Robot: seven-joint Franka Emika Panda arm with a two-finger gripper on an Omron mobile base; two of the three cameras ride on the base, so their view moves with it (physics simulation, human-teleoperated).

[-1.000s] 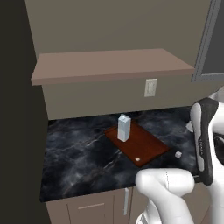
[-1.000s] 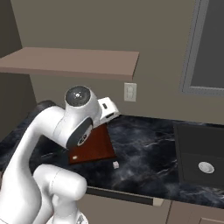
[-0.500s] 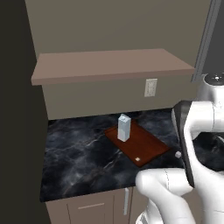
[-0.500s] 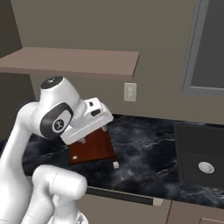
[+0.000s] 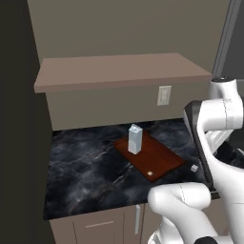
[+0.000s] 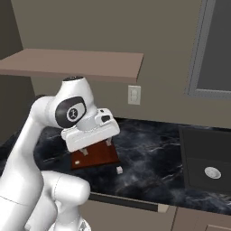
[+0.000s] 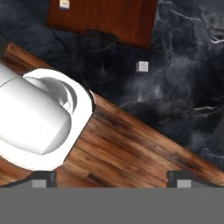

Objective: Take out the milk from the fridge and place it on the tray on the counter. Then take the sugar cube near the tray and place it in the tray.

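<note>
Already the first half looks done: the milk (image 5: 135, 139) stands upright on the tray (image 5: 162, 162), toward its far left end, and the tray lies flat on the black marble surface (image 5: 86, 171). What remains is the sugar cube (image 5: 194, 167), which sits on the surface just beside the tray's right edge, apart from it and not yet inside. A second small pale cube (image 5: 150, 174) lies on the tray near its front corner; I cannot tell what it is. The hand (image 6: 96, 147) hangs above the surface over the tray's near side, its two fingers spread apart with nothing between them. From the hand view the sugar cube (image 7: 141, 66) lies ahead, well off from the fingertips (image 7: 179, 177), so I judge the reach down to it has yet to come.
</note>
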